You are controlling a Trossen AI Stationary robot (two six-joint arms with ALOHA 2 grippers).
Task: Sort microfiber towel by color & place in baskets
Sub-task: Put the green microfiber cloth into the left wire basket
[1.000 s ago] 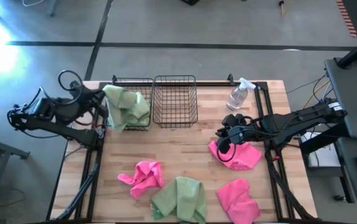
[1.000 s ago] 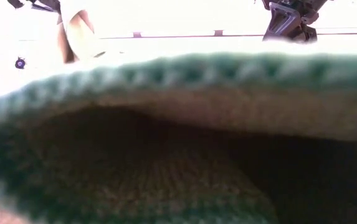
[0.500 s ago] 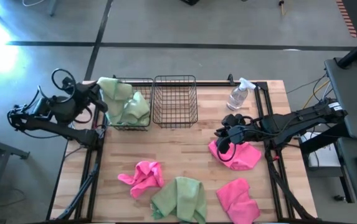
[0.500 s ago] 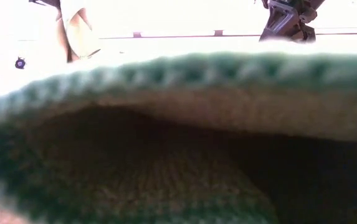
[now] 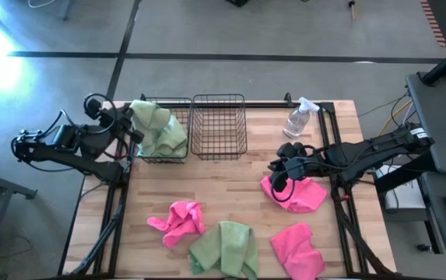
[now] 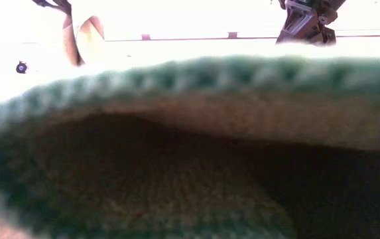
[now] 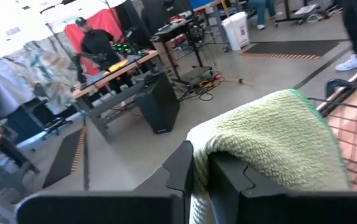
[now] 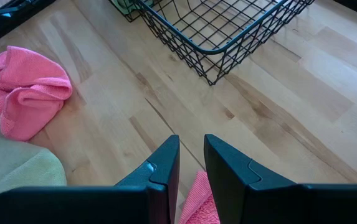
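My left gripper (image 5: 131,124) is shut on a light green towel (image 5: 159,130) at the left black wire basket (image 5: 177,103). The towel also shows in the left wrist view (image 7: 271,140). My right gripper (image 5: 280,183) is slightly open above a bright pink towel (image 5: 299,196) that lies on the table at the right. The right basket (image 5: 219,124) holds nothing. A pink towel (image 5: 178,222), a green towel (image 5: 224,247) and another pink towel (image 5: 296,250) lie near the front edge. In the low view the green towel (image 6: 190,153) fills the foreground. My left gripper pinches a bunched fold of the green towel (image 7: 198,149) between its two fingers, coming about level from the table's left. The rest of the towel drapes away from the fingers over the left basket's rim (image 7: 325,103) and into the basket. My right gripper hovers over the pink towel (image 8: 198,191) with nothing between its two fingers, coming from above and slanting in from the right. The towel lies on the table.
A clear spray bottle (image 5: 299,118) stands at the far right, behind my right gripper. Bare wood shows in the table's middle (image 5: 223,187). The left wrist view shows the room beyond the table, with people and benches.
My left gripper has stayed nearly in place with the green towel. The towel now lies more over the left basket, and less of it hangs past the basket's near side.
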